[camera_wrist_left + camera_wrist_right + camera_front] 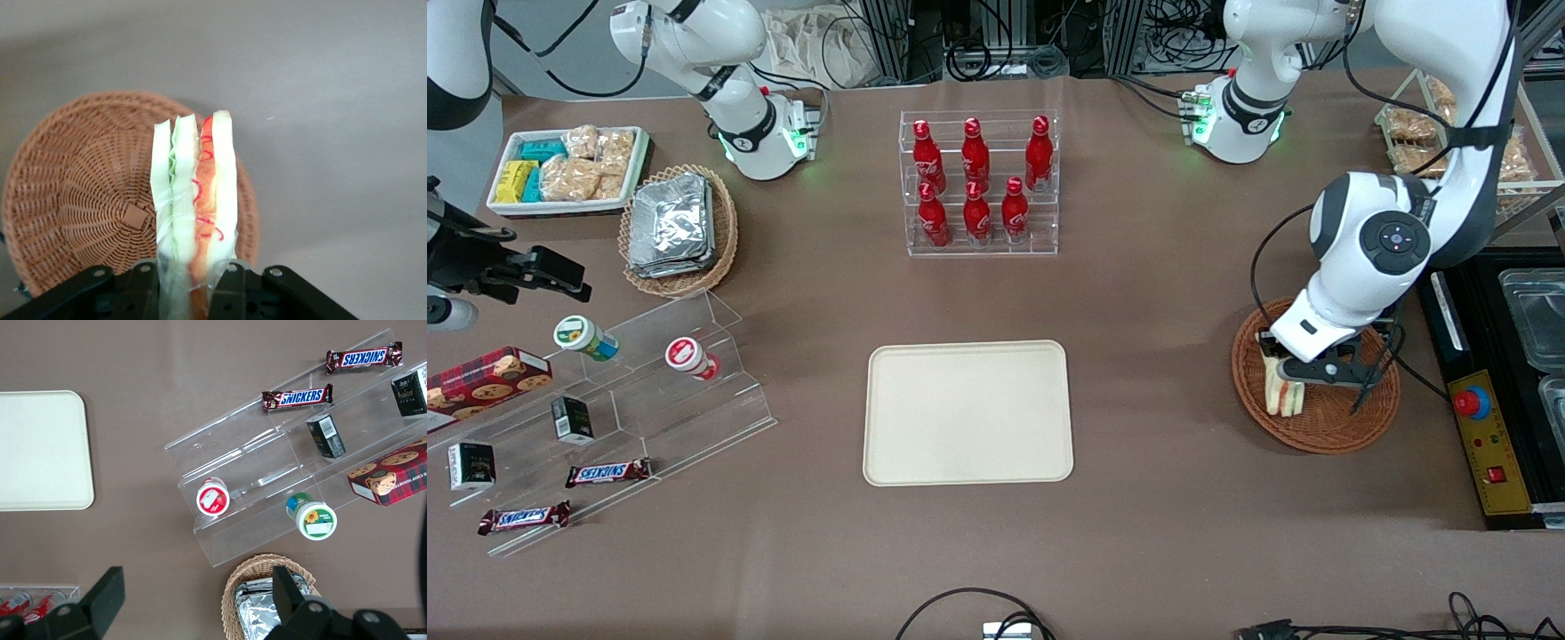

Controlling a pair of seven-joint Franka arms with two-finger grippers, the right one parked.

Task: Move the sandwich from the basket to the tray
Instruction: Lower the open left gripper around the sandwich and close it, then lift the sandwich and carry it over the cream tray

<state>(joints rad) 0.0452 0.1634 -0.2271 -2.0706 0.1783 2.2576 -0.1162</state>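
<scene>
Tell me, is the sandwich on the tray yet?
No, the hand grips the sandwich over the basket; the tray is bare.

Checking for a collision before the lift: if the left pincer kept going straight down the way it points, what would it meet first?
Probably the basket floor: the left pincer, shut on the sandwich, points down over it, so the sandwich's lower edge would touch the weave first. Depth is unclear.

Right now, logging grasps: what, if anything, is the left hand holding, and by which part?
The hand, over the round reddish-brown wicker basket, is shut on the clear-wrapped triangular white-bread sandwich, pinching its outer bread faces at one end.
</scene>
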